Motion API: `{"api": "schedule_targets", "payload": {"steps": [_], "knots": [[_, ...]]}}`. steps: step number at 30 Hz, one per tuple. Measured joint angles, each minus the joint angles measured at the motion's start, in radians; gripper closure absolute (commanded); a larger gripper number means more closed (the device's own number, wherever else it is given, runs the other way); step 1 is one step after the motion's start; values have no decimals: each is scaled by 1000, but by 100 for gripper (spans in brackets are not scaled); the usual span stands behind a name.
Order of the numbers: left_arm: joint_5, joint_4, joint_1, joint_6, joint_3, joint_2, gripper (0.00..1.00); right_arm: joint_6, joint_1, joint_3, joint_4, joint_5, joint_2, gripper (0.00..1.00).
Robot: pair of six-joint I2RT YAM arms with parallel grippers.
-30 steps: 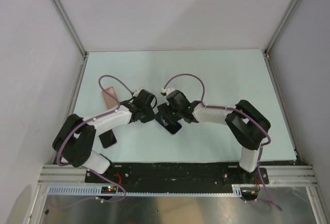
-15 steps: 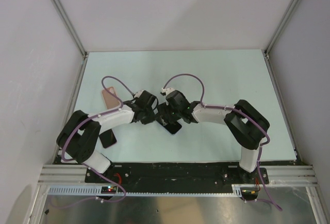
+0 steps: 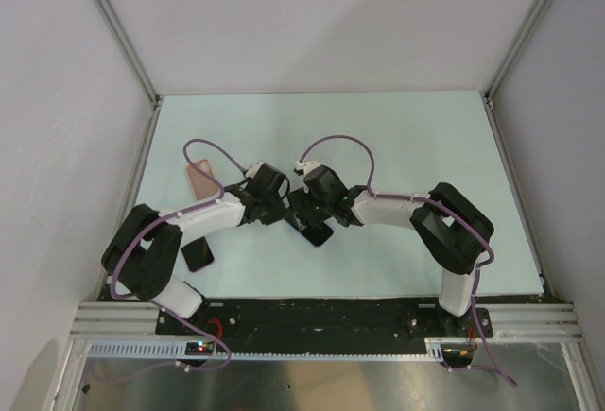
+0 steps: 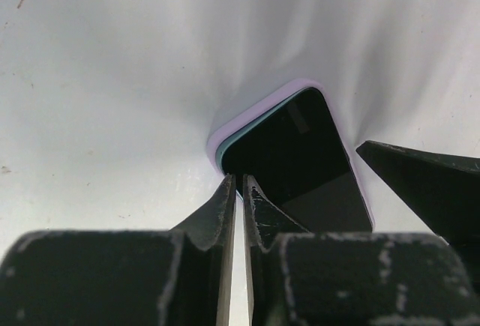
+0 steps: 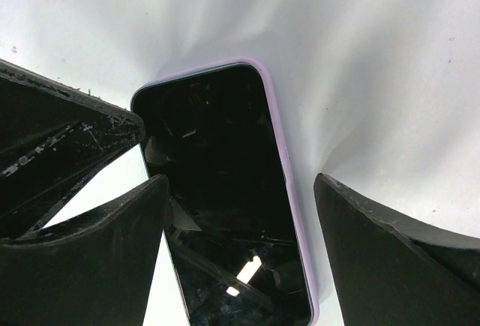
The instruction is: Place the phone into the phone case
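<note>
Table (image 3: 425, 146), pale green. On it: salmon-pink phone case (image 3: 200, 182), left; black slab (image 3: 198, 256), near left; lilac-rimmed black phone (image 5: 217, 191), flat, centre.

In my right wrist view the phone (image 5: 225, 206) runs off the bottom edge, and my right gripper (image 5: 240, 180) covers part of its left side. My left gripper (image 4: 240, 181) is at its far end. From above both grippers cover most of it, and my left arm (image 3: 203, 217) covers part of the pink case (image 3: 198, 179).
</note>
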Motion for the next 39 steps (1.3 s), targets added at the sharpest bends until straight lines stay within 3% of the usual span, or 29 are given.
{"api": "schedule_targets", "payload": {"steps": [16,39], "knots": [[0,-7,2,-16,8,28,100,0,0,0,0,0,0,18],[-15,18,2,-90,-14,55,100,-6,-1,0,1,10,7,17]]}}
